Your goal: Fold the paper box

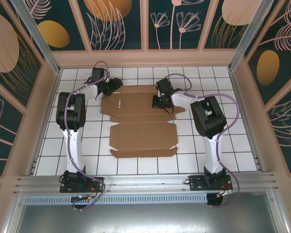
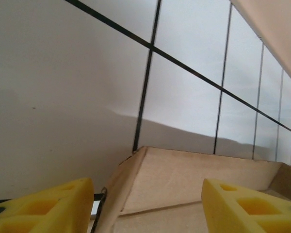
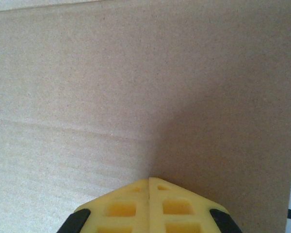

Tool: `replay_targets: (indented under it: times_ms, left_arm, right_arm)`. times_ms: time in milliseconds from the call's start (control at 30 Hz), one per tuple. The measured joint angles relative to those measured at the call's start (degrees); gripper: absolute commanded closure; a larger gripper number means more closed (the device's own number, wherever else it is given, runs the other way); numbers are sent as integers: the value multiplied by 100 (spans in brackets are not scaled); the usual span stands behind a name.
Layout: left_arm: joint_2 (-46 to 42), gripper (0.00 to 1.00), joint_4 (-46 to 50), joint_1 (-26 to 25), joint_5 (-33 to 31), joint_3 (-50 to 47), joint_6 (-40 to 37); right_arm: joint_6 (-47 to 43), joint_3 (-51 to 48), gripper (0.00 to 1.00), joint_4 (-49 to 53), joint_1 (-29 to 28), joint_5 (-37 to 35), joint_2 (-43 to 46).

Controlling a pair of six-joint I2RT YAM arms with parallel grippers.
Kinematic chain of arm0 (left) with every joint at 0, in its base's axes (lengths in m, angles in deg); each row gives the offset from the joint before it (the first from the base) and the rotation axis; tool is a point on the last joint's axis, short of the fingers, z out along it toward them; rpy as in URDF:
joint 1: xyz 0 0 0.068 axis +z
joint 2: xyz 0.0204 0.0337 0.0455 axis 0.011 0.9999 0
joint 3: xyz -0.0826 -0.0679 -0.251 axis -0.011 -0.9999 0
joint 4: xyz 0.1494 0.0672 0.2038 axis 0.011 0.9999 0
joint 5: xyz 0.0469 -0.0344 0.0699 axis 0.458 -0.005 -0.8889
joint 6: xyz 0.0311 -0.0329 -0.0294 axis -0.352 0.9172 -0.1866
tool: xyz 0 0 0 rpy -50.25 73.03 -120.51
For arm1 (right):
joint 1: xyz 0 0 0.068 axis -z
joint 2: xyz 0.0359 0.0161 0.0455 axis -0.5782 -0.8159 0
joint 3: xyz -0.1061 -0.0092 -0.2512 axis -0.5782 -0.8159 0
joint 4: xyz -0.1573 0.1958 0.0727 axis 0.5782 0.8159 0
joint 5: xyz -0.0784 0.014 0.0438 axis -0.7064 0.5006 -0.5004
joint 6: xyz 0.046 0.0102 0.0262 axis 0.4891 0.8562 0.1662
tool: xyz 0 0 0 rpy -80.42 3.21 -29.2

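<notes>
The paper box [image 1: 140, 121] is a brown die-cut cardboard sheet lying mostly flat on the white tiled table [image 1: 223, 145], its far flap raised a little. My left gripper [image 1: 112, 86] stands open at the sheet's far-left corner. Between its yellow fingers [image 2: 48, 208] the raised corner of the cardboard [image 2: 194, 179] shows. My right gripper [image 1: 161, 103] is shut with nothing in it, its yellow tips [image 3: 149, 182] pressed down on the bare cardboard [image 3: 111, 87] of the far panel, right of centre.
A beige wall [image 1: 145, 57] closes the table close behind both grippers. Side walls and metal posts stand left and right. White tiles lie bare to the left and right of the sheet and in front of it, towards the arm bases [image 1: 80, 182].
</notes>
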Motion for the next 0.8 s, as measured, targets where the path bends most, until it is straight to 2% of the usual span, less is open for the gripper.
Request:
replay_targets:
  times_ms: [367, 800]
  left_arm:
    - [-175, 42, -632, -7, 363, -428, 269]
    - [-310, 41, -748, -98, 463, -365, 273]
  right_arm:
    - [-59, 72, 100, -22, 0, 39, -63]
    - [-109, 101, 100, -26, -2, 42, -87]
